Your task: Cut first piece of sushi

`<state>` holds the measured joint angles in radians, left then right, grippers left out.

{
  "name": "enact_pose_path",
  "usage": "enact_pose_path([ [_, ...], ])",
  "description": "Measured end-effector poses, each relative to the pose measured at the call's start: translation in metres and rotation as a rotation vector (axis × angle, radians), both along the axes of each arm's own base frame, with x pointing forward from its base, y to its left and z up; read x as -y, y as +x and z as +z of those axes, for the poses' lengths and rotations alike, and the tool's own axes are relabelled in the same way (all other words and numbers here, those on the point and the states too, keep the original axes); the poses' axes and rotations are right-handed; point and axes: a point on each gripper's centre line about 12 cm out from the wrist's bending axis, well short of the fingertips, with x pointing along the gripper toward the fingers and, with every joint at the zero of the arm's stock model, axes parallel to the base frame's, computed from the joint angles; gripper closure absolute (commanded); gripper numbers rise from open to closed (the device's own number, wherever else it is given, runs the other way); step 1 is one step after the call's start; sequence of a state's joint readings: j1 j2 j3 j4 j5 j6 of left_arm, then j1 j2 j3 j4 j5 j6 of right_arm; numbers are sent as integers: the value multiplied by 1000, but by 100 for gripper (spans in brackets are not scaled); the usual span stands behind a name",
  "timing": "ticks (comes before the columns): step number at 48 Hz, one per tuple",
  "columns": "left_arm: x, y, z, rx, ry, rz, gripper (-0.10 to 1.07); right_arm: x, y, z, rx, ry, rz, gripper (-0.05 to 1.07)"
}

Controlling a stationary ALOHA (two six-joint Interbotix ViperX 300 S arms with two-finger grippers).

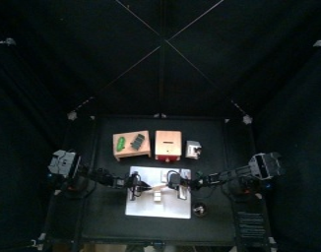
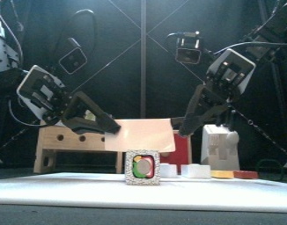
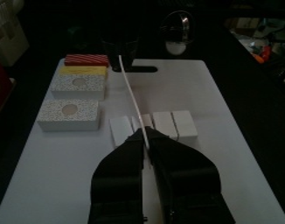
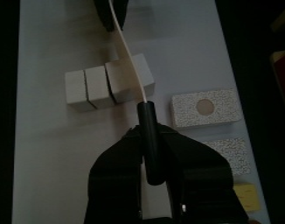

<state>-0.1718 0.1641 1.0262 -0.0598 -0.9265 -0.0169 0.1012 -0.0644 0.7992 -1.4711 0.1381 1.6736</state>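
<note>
A white sushi roll (image 3: pixel 156 128) lies on the white cutting board (image 3: pixel 215 166), scored into four segments. Its end face (image 2: pixel 141 167) shows green and red filling in the front view. A thin white blade (image 3: pixel 128 94) stretches over the roll, crossing one inner segment (image 4: pixel 128 77). My left gripper (image 3: pixel 144 136) is shut on one end of the blade and my right gripper (image 4: pixel 145 108) is shut on the other. From above, the two grippers (image 1: pixel 137 182) (image 1: pixel 190 182) face each other across the board (image 1: pixel 160 197).
Beside the roll on the board lie two speckled white blocks (image 3: pixel 70 110) (image 3: pixel 82 81) and a red and a yellow piece (image 3: pixel 86 61). Behind the board stand a wooden block (image 1: pixel 129 144), a red box (image 1: pixel 167 146) and a small white box (image 1: pixel 194 150).
</note>
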Motion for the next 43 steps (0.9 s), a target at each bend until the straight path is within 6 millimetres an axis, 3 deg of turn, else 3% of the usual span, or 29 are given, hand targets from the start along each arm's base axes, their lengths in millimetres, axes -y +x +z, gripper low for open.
enact_pose_path([
  [43, -6, -3, 4, 5, 0, 18, 54, 0, 2, -5, -15, 22, -33, 57],
])
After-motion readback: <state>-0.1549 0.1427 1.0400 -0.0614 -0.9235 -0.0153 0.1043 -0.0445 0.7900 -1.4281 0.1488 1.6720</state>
